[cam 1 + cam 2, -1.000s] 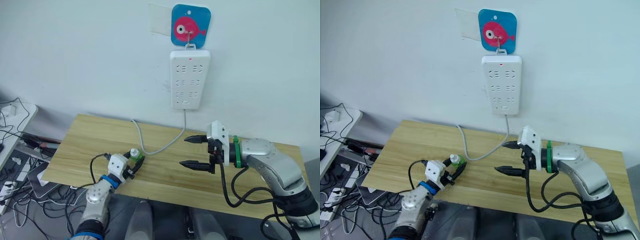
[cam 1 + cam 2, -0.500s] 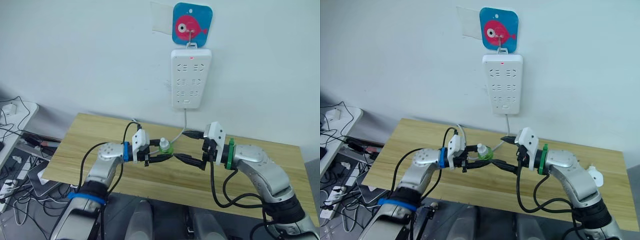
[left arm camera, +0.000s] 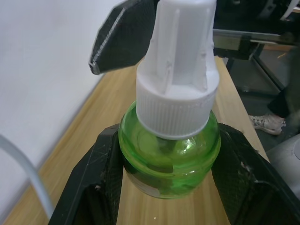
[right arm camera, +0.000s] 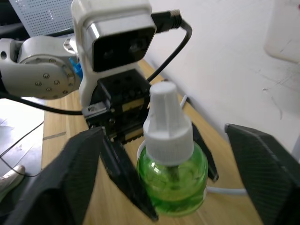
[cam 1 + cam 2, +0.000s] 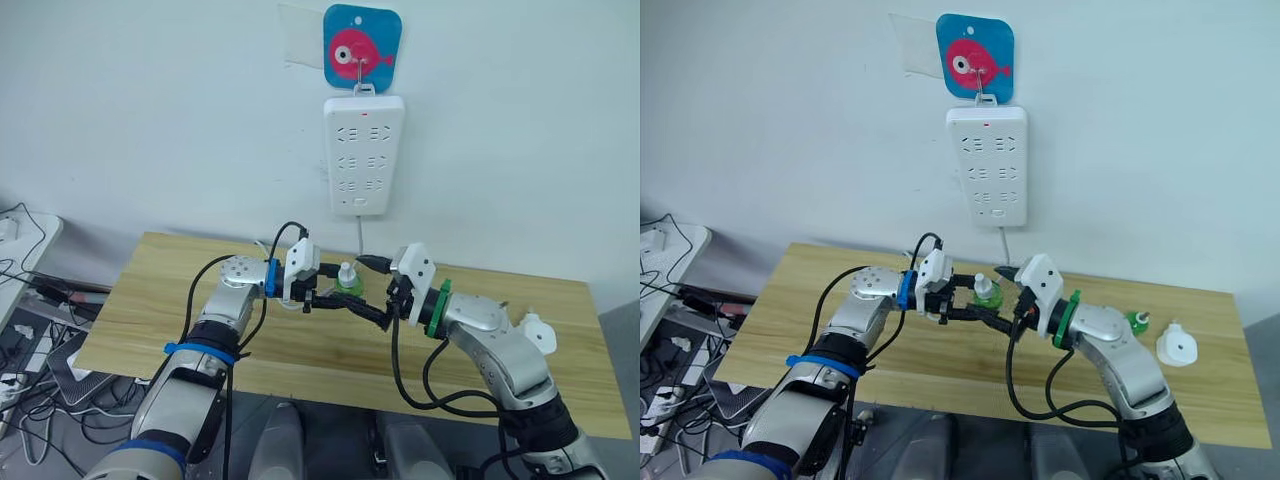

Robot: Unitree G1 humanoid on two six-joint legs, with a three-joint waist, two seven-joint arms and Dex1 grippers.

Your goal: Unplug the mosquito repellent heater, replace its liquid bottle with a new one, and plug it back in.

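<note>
Heater (image 5: pixel 1180 347) on table, well right of right pincer (image 5: pixel 1002 296).

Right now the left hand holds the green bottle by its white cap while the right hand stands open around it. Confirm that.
Not quite. The left hand holds the green bottle by its green body, not by its white cap; the left wrist view shows its fingers against the glass on both sides. The right hand does stand open around it, as the right wrist view shows.
</note>
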